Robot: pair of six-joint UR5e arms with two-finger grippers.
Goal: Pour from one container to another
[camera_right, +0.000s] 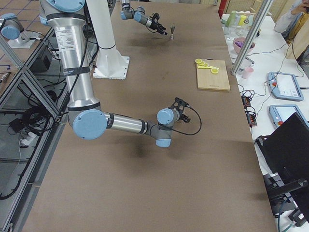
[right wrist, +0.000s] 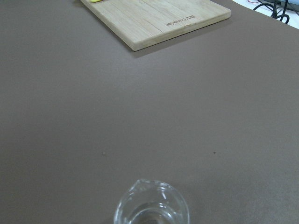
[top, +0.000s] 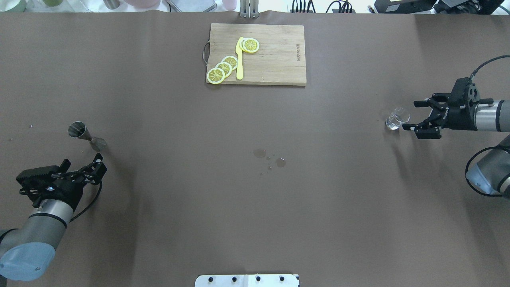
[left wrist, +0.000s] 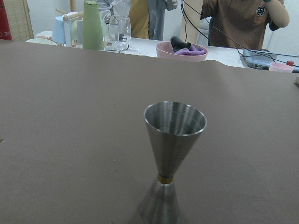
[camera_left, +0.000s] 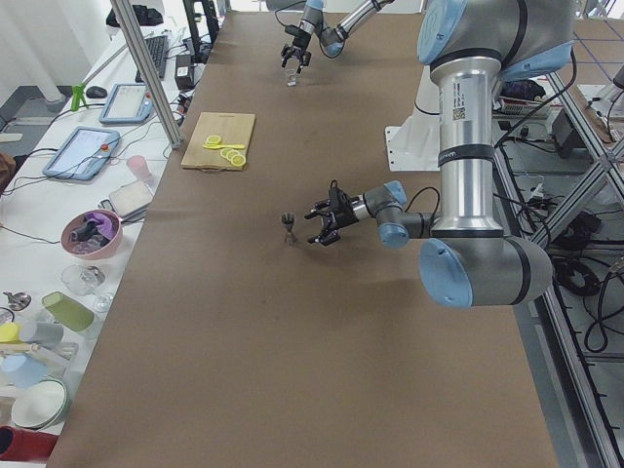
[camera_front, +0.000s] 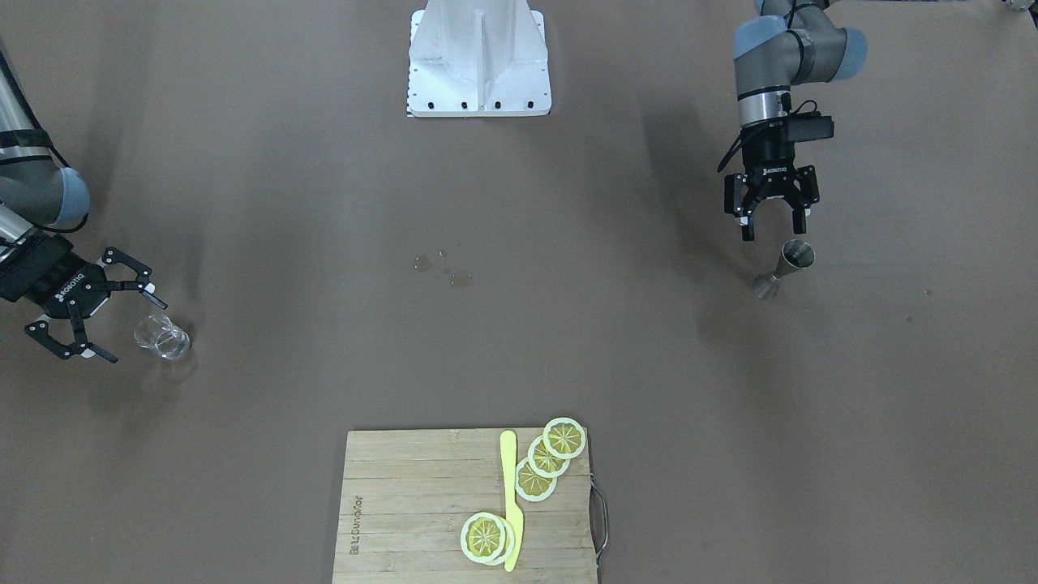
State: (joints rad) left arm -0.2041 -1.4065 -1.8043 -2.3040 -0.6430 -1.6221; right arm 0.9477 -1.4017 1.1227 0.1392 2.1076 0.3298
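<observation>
**2 vessels, each straight ahead of its own spread gripper**

Each arm has its target on its own side of the worktop (top: 255,223), so neither needs to cross over. The jigger (top: 85,135) stands upright on its small cone, long axis vertical. It is near the left gripper (top: 99,165), just beyond the fingertips on the side away from the robot's base. The left wrist view shows it dead centre, so the line of approach is already set. That gripper is spread, holds nothing and sits low, its fingers aimed forward at the jigger's waist.

The small clear glass (top: 397,118), with a pouring lip, stands upright at the far right of the worktop. The right gripper (top: 410,115) is tilted about halfway down beside it, jaws wide and empty. Its open side faces inward, toward the worktop's middle and the glass. The glass looks just past the fingertips rather than between them, though the overhead angle makes that hard to settle.

Both vessels are well apart, with a few wet spots (top: 271,157) on the bare worktop between them. My judgement is that the next move is a short advance and a close on each side, and only then a carry toward the centre.
</observation>
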